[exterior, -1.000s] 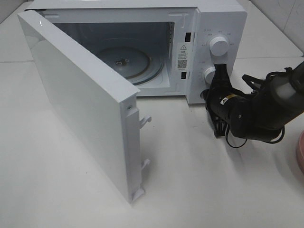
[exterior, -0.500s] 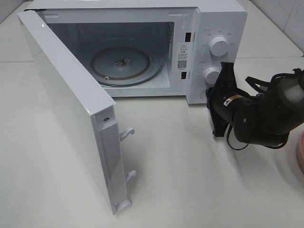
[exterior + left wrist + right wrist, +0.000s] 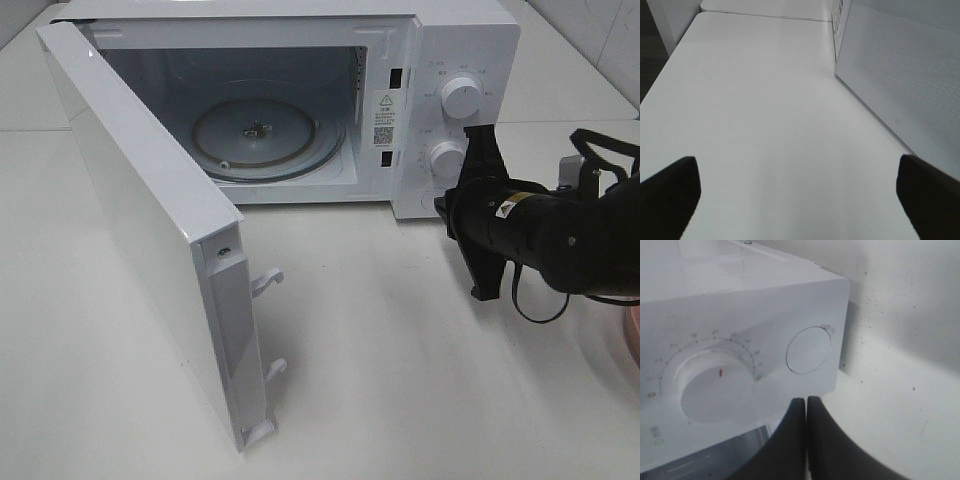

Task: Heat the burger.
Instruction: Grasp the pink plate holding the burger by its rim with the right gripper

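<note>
Door (image 3: 140,200) of the white boxy microwave (image 3: 445,40) is seen open. The black right gripper (image 3: 806,402) is pinched shut, empty. The unseen burger must be fetched next.

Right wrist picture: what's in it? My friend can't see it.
A black claw, shut tight, sits close to the control panel of a white microwave. The panel has a big dial with a red mark and a round button beside it.
</note>
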